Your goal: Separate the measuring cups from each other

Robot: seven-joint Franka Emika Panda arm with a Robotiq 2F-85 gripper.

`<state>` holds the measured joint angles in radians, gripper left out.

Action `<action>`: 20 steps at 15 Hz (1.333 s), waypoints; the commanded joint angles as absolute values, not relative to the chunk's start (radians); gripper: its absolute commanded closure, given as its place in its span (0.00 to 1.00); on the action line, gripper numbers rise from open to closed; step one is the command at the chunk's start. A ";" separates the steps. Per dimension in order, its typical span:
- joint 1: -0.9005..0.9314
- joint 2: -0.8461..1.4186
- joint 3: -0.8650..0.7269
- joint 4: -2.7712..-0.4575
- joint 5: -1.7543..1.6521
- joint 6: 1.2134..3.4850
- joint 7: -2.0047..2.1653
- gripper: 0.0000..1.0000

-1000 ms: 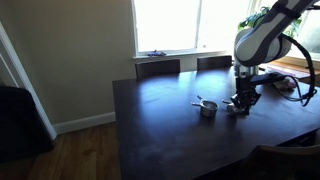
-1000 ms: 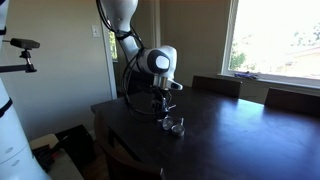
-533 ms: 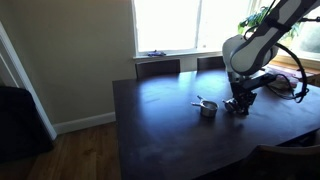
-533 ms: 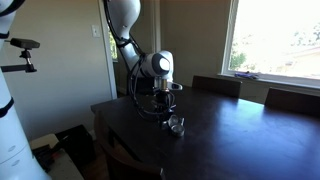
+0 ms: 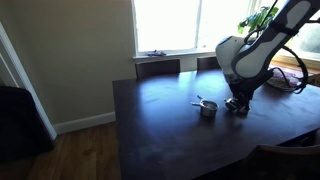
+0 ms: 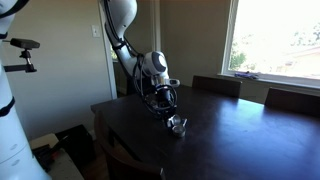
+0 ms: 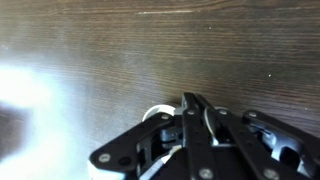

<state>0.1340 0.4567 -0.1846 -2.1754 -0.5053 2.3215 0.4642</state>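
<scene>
Measuring cups [image 5: 207, 108] are sitting right of centre on the dark table [image 5: 150, 135] in an exterior view, while the gripper [image 5: 238, 104] is reaching low just beside them, fingers drawn together, probably about to let one go, though I cannot tell whether it is gripping a rim.

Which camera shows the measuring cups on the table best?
An exterior view: the measuring cups show clearly on the dark table, with two handles visible. In an exterior view they are just a small shiny blur. The wrist view shows only a pale sliver under the pincer.
</scene>
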 commanded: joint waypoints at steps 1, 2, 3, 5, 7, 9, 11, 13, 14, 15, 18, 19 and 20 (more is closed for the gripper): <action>0.181 0.442 -0.203 -2.181 -0.594 2.280 0.532 0.95; 0.186 0.446 -0.198 -2.180 -0.609 2.276 0.542 0.95; 0.187 0.447 -0.192 -2.180 -0.619 2.274 0.548 0.95; 0.184 0.443 -0.176 -2.183 -0.609 2.276 0.548 0.68; 0.183 0.436 -0.172 -2.189 -0.607 2.283 0.555 0.56; 0.183 0.428 -0.176 -2.198 -0.618 2.288 0.562 0.44; 0.181 0.419 -0.179 -2.206 -0.628 2.290 0.563 0.31; 0.174 0.399 -0.179 -2.220 -0.633 2.300 0.560 0.18; 0.165 0.382 -0.174 -2.230 -0.622 2.309 0.547 0.12; 0.153 0.355 -0.171 -2.252 -0.609 2.322 0.532 0.05; 0.109 0.293 -0.148 -2.285 -0.529 2.362 0.473 0.00; 0.092 0.272 -0.138 -2.293 -0.482 2.371 0.444 0.00; 0.080 0.254 -0.133 -2.300 -0.442 2.385 0.420 0.00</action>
